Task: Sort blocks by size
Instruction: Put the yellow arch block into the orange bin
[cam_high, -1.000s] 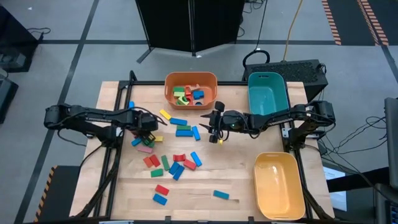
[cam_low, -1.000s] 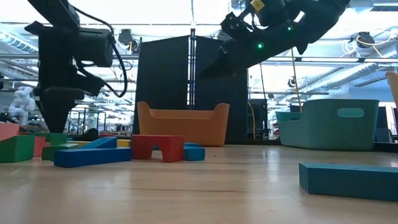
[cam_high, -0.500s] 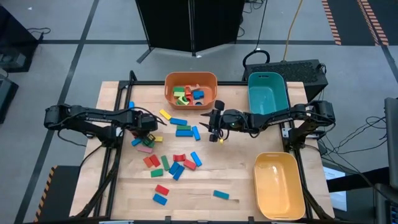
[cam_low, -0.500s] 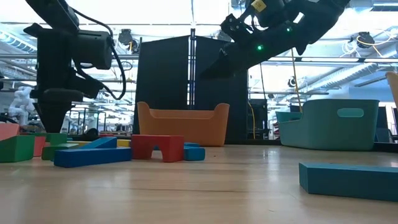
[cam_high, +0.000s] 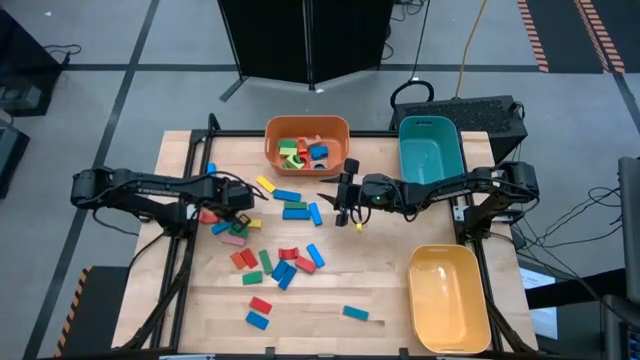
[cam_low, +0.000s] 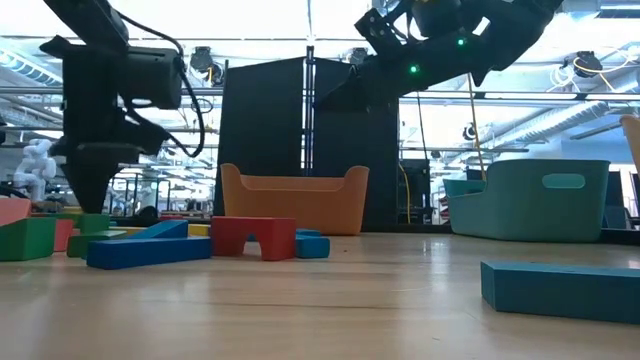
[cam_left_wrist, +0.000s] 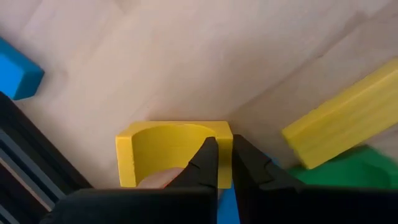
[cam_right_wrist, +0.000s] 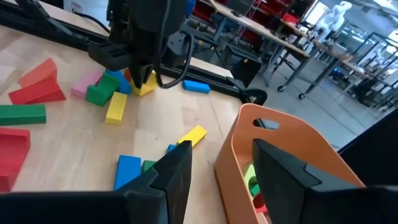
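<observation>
Yellow arch block (cam_left_wrist: 174, 152) between left fingers (cam_left_wrist: 205, 163)

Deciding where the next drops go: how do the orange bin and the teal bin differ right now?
The orange bin holds several blocks in green, red, blue and yellow; the teal bin shows only its bare floor. The orange bin sits at the table's far middle, lying crosswise; the teal bin stands to its right, lying lengthwise. Both are open-topped tubs on the far edge.
</observation>
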